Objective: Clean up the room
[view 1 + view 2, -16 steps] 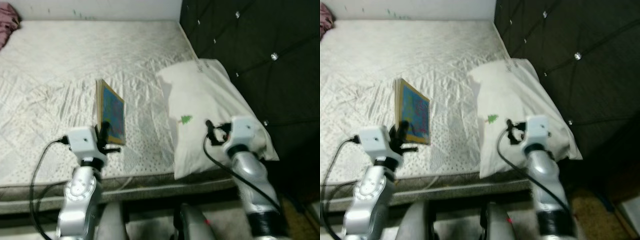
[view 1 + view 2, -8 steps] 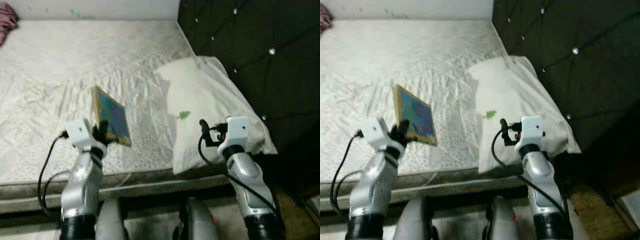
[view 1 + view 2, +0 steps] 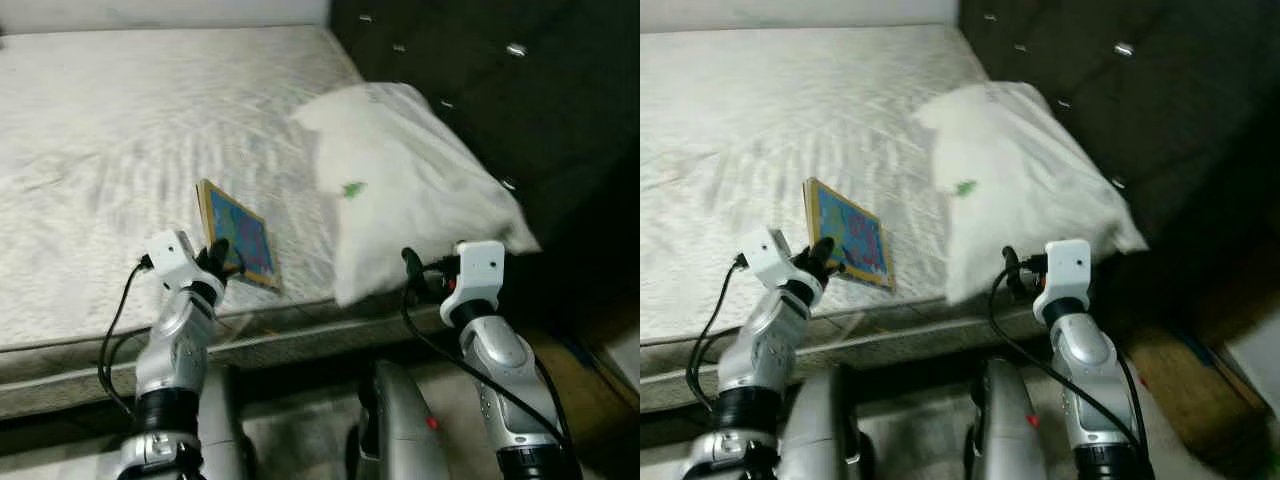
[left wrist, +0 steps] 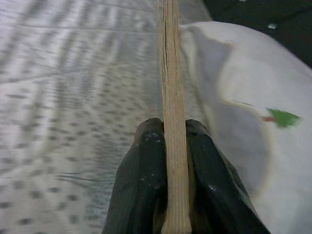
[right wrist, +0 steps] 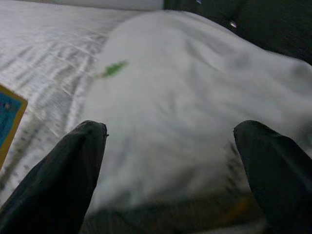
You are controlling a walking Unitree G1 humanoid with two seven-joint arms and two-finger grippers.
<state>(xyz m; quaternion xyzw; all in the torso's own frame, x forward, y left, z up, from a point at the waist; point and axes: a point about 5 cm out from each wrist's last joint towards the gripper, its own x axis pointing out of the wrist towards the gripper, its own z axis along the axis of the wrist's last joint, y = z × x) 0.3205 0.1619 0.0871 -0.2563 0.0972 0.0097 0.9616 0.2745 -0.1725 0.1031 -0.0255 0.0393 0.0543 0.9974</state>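
Pinching the thin wooden-edged board with a blue picture face (image 3: 240, 236) by one edge above the white quilted mattress's (image 3: 90, 160) front edge, the left gripper (image 4: 174, 141) risks it twisting loose, while the right gripper (image 5: 170, 161) gapes at the white pillow (image 3: 400, 190).

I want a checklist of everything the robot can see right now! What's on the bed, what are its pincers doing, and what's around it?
Surface: bed with a wrinkled white quilted cover.
Job's things: thin wooden-edged board with a blue picture face and yellowish border, near the bed's front edge, gripped by its edge.
Clutter: white pillow with a small green mark, lying against the headboard end.
Grippers: left pincer shut on the book; right pincer open, pointing at the pillow, apart from it.
Cables: black cable looped beside the left arm; another black cable by the right arm.
Surroundings: dark tufted headboard on the right; floor blurred.
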